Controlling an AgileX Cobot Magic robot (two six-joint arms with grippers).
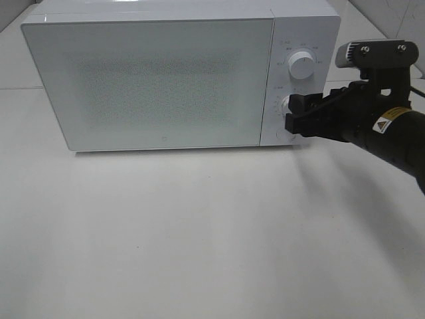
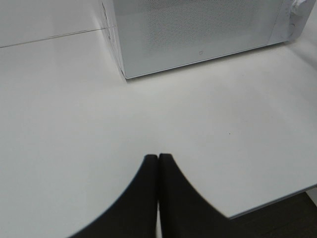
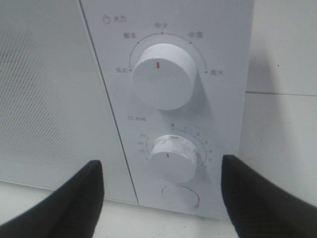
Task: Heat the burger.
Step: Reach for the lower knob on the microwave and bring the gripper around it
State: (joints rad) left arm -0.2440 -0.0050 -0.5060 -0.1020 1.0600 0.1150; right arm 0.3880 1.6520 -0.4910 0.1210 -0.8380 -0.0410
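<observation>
The burger is out of view. The white microwave [image 1: 159, 80] stands at the back of the table with its door shut, and its perforated window shows nothing inside. My right gripper [image 1: 292, 114] is at the control panel, open, with its fingers [image 3: 79, 198] wide apart on either side of the lower timer knob [image 3: 173, 159] and not touching it. The upper power knob [image 3: 163, 75] sits just above. My left gripper [image 2: 158, 156] hangs shut and empty above the bare table, in front of the microwave's left corner [image 2: 124, 74].
A round door button [image 3: 181, 196] lies under the timer knob. The white table [image 1: 199, 232] stretches in front of the microwave, and its near edge [image 2: 267, 203] shows in the left wrist view. The right arm [image 1: 392, 133] reaches in from the right.
</observation>
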